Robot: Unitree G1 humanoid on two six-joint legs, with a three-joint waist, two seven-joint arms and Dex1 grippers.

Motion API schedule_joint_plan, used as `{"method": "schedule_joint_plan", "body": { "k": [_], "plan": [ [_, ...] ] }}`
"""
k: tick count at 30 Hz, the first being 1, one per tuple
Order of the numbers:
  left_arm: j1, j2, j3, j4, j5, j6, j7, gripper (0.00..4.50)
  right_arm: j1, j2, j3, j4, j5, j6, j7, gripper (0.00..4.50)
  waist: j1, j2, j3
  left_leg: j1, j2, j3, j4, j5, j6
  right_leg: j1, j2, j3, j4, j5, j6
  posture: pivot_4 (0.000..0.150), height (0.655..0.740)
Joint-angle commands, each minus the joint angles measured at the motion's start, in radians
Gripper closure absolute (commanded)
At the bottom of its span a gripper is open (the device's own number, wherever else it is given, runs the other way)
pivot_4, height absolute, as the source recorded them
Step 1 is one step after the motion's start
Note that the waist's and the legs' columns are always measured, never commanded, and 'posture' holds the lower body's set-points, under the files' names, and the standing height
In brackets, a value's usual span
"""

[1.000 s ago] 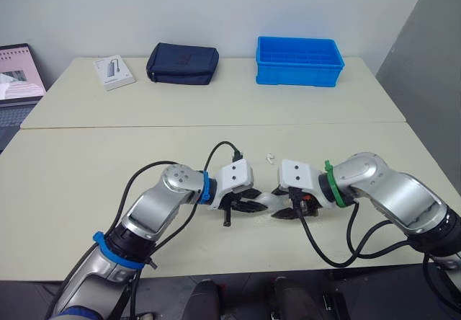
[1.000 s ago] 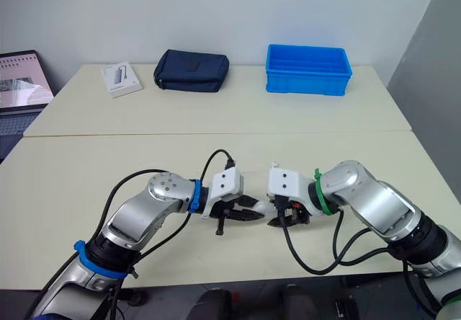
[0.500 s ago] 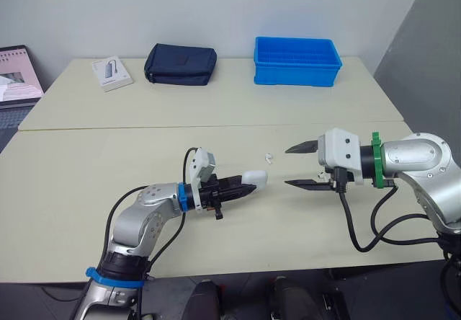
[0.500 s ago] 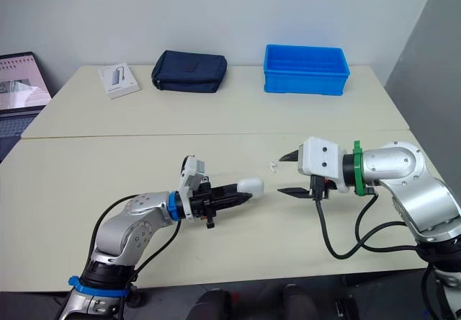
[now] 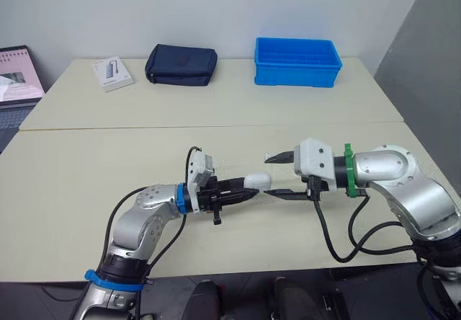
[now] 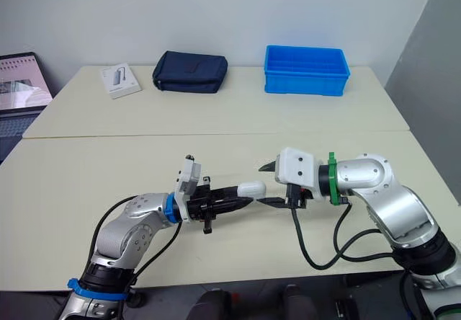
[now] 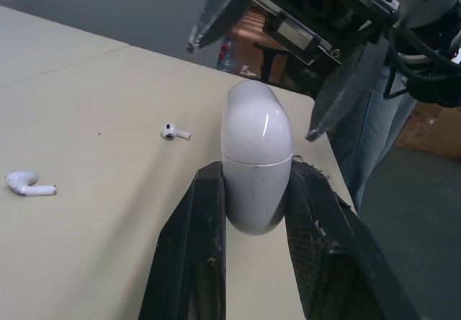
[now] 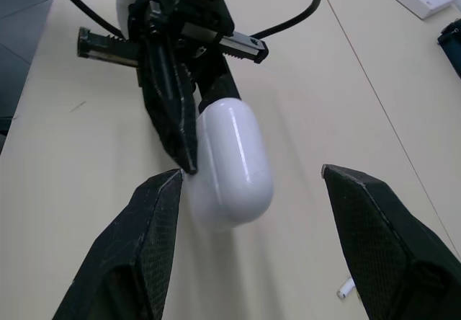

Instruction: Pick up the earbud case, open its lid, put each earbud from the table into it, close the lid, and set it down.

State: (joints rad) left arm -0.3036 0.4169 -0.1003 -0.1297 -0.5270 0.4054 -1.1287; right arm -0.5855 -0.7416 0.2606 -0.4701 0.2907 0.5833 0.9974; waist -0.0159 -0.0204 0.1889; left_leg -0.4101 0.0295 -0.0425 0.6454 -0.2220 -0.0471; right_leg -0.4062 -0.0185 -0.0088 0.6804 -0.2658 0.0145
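The left gripper (image 5: 248, 191) holds the case (image 5: 257, 181) tight, and the right gripper (image 5: 267, 175) is part open at its tip.
From the head, the case is up off the table (image 5: 86, 169), and the earbuds are too small to make out. From the left wrist, the lid is shut, and an earbud (image 7: 175, 133) and a second earbud (image 7: 29, 184) lie apart on the table. From the right wrist, the case sits between the open fingers, close to one; I cannot tell if they touch. A bit of earbud peeks out beside a finger. Half a second ago the right gripper was well away from the case; now it is around the top.
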Motion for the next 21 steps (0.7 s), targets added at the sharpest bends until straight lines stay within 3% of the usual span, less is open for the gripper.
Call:
{"method": "schedule_joint_plan", "body": {
  "k": [1, 21],
  "plan": [
    [-0.008, 0.010, -0.005, -0.044, 0.000, -0.028, -0.011, 3.74, -0.032, 0.005, 0.006, 0.000, -0.017, 0.012, -0.010, 1.30, 0.000, 0.000, 0.000, 0.000, 0.000, 0.000, 0.000, 0.000, 0.000, 0.000, 0.000, 0.000, 0.000, 0.000, 0.000, 0.150, 0.7218],
    [0.021, 0.042, -0.004, -0.032, 0.018, -0.073, -0.006, 3.74, -0.079, 0.008, -0.087, -0.010, 0.091, 0.127, 0.011, 1.30, 0.000, 0.000, 0.000, 0.000, 0.000, 0.000, 0.000, 0.000, 0.000, 0.000, 0.000, 0.000, 0.000, 0.000, 0.000, 0.150, 0.7218]
  ]
}}
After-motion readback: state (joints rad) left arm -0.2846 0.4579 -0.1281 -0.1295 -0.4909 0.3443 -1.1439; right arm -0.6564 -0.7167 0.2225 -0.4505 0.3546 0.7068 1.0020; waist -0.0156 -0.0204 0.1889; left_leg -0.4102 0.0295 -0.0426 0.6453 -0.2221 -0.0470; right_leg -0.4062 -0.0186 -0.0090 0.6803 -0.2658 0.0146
